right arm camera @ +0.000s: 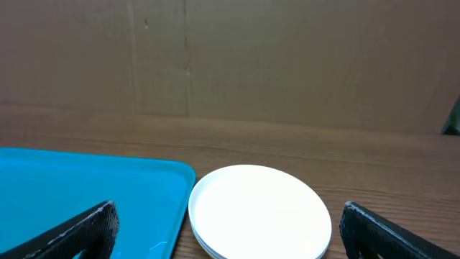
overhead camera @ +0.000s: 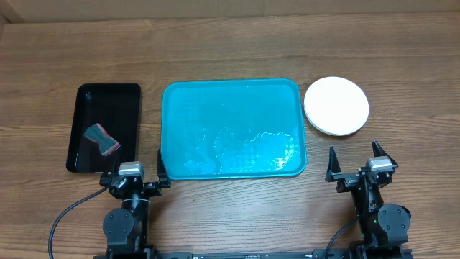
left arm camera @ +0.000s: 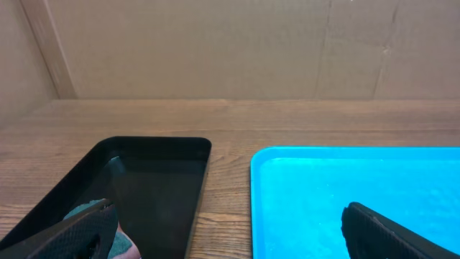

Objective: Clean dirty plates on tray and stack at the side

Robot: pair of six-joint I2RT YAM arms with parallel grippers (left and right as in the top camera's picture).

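Note:
The turquoise tray (overhead camera: 230, 83) lies in the middle of the table with nothing on it; its surface shows a wet sheen. Right of it, on the wood, sit the plates (overhead camera: 336, 106) in a stack, a clean white one on top. In the right wrist view the plates (right arm camera: 259, 208) show layered rims under the top one. My left gripper (overhead camera: 136, 167) stands open at the tray's front left corner, holding nothing. My right gripper (overhead camera: 356, 162) is open in front of the stack, also holding nothing.
A black tray (overhead camera: 104, 128) at the left holds a sponge (overhead camera: 102, 139) with a teal and a pink side. The same sponge (left arm camera: 85, 211) peeks out behind my left finger. A cardboard wall closes off the back of the table.

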